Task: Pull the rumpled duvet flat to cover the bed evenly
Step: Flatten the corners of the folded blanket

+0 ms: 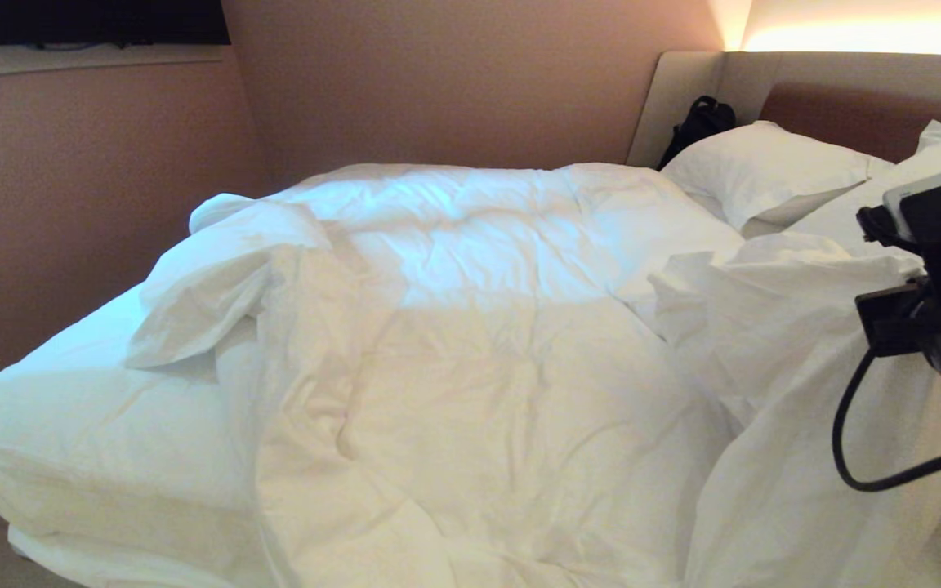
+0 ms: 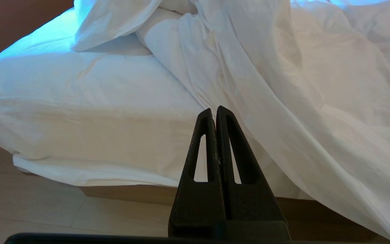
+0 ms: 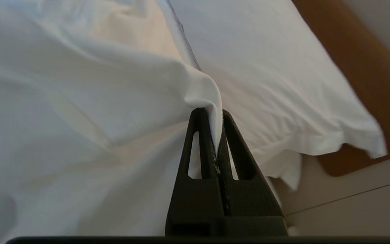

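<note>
- The right gripper (image 3: 215, 117) is seen clamped on a fold of the duvet (image 1: 470, 343); a pinched ridge of white cloth rises straight out from between its closed fingers.
- From that pinch the cloth is drawn back over the bed (image 1: 54, 392), away from the pillow (image 3: 283, 84) that lies just beyond the fingertips, near the headboard (image 1: 871, 114).
- The bulk of the duvet is heaped along the middle of the mattress, its length running from headboard to foot, with the sheet left bare on the robot's left.
- The left gripper (image 2: 214, 112) is held closed and empty, low beside the near edge of the bed.
- The rumpled hem is judged nearer that idle left arm; the held corner likely wants drawing toward the pillows.
</note>
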